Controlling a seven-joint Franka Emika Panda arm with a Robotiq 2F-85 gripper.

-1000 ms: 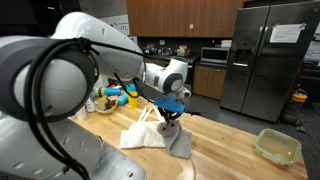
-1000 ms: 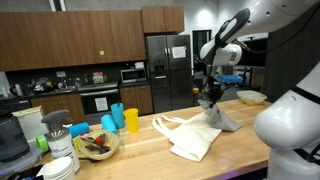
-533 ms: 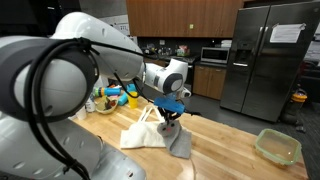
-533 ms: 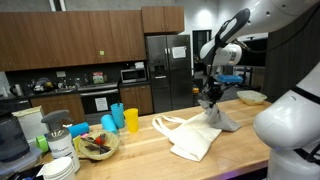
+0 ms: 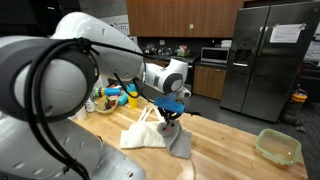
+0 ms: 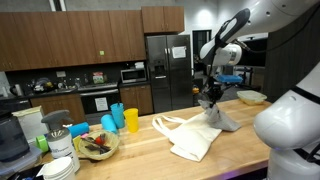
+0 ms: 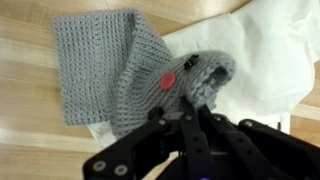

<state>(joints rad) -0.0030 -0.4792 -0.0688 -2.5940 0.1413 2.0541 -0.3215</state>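
Countertop [image 5: 225,140] carries everything. Tote bag [image 6: 190,138] lies flat, mid-counter. Knit cloth [image 7: 100,60] overlaps the bag's edge, part on the bag and part on bare counter. One end of it is raised off the surface, pinched in the gripper [image 5: 168,116]. Container [image 5: 277,146] stands well apart from these, toward one end of the counter, near its edge. Bowl [image 6: 97,145] sits toward the opposite end, by the edge. Cups [image 6: 120,118] stand just behind the bowl. White stack [image 6: 60,168] is beside the bowl, further toward that end.
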